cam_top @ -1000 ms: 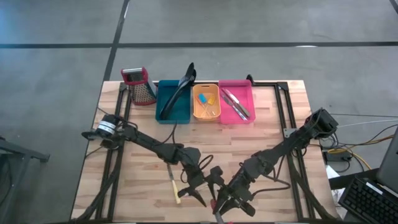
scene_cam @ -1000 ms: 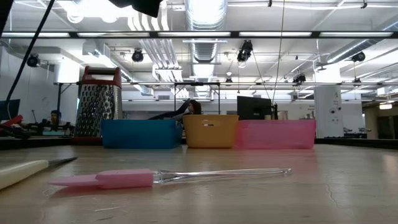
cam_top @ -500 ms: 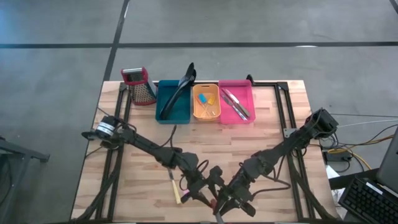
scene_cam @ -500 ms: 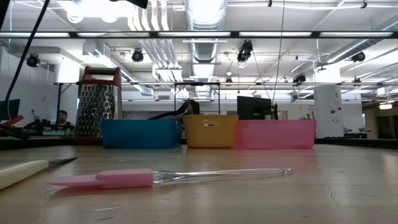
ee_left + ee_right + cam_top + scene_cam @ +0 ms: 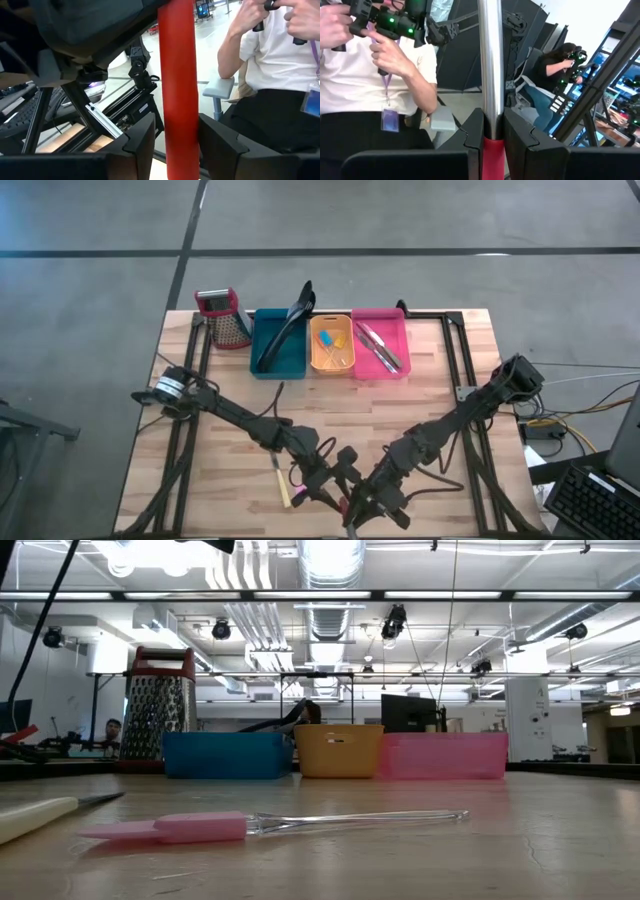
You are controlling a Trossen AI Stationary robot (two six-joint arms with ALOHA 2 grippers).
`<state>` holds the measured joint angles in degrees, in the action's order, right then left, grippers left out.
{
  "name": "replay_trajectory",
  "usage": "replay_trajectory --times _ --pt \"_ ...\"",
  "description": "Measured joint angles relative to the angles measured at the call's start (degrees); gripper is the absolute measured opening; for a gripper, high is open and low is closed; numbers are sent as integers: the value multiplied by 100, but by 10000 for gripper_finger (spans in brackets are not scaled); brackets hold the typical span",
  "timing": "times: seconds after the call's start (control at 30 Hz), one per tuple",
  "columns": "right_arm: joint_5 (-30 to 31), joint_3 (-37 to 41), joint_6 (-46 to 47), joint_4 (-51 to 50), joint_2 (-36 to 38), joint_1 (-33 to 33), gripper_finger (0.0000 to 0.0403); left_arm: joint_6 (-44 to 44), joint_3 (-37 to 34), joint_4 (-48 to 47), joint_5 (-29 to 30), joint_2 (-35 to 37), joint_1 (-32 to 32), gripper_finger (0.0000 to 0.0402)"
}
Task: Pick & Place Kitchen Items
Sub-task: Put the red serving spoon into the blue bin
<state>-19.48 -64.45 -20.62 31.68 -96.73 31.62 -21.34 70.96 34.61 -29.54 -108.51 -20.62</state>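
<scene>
At the back left corner you see a metal box grater with a red top [image 5: 224, 315]. To its right, a teal rectangular bin [image 5: 262, 366] holds a black slotted spatula [image 5: 290, 320], an orange bin [image 5: 331, 364] holds small yellow and blue pieces [image 5: 332, 340], and a pink bin [image 5: 382, 368] holds metal tools [image 5: 376, 345].

Near the front edge, left of centre, a cream-handled knife [image 5: 281, 478] lies flat. A pink spatula with a clear handle [image 5: 190, 828] also lies there.

At the middle of the front edge, your left gripper [image 5: 322, 492] is closing its jaws around the red handle of a long utensil with a metal shaft [image 5: 178, 90]. Just to the right, your right gripper [image 5: 362, 502] clamps the metal shaft of the same utensil tightly, just above the red part.
</scene>
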Motion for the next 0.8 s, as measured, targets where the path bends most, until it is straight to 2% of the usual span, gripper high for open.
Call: replay_trajectory --times 0.17,0.3,0.73,0.8 --pt "9 0 -42 0 0 1 34 -49 0 -2 52 0 -2 134" --pt "6 0 -80 4 0 3 34 -50 -2 -1 97 0 7 81" --pt "6 -8 133 20 0 -2 35 -111 -2 -22 66 0 34 81" --pt "6 -26 226 20 0 2 52 -109 -2 -20 22 0 40 81"
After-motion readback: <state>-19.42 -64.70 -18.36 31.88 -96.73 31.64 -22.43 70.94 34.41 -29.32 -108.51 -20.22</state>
